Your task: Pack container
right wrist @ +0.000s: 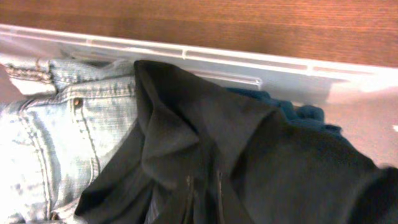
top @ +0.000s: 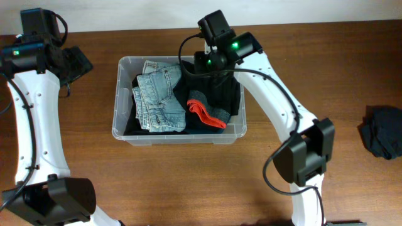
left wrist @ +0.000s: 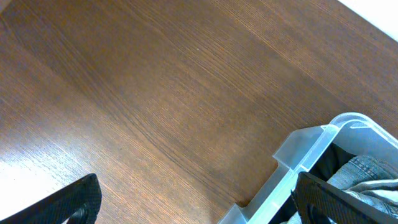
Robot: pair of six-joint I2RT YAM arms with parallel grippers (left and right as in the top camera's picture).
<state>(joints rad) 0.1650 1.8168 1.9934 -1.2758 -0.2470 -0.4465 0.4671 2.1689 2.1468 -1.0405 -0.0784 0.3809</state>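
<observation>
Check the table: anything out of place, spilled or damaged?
One thing: a dark bundle of cloth lies on the table near its right edge, well apart from the bin, while the jeans and the black garment are inside. Nothing looks spilled or damaged.

Bright, even light; soft wrist views (container (right wrist: 348, 78) wall glares).

White arm links (top: 28, 125) carry black joints (top: 301, 154) and cables (top: 264, 169) (green lights (top: 235, 45) glowing).
</observation>
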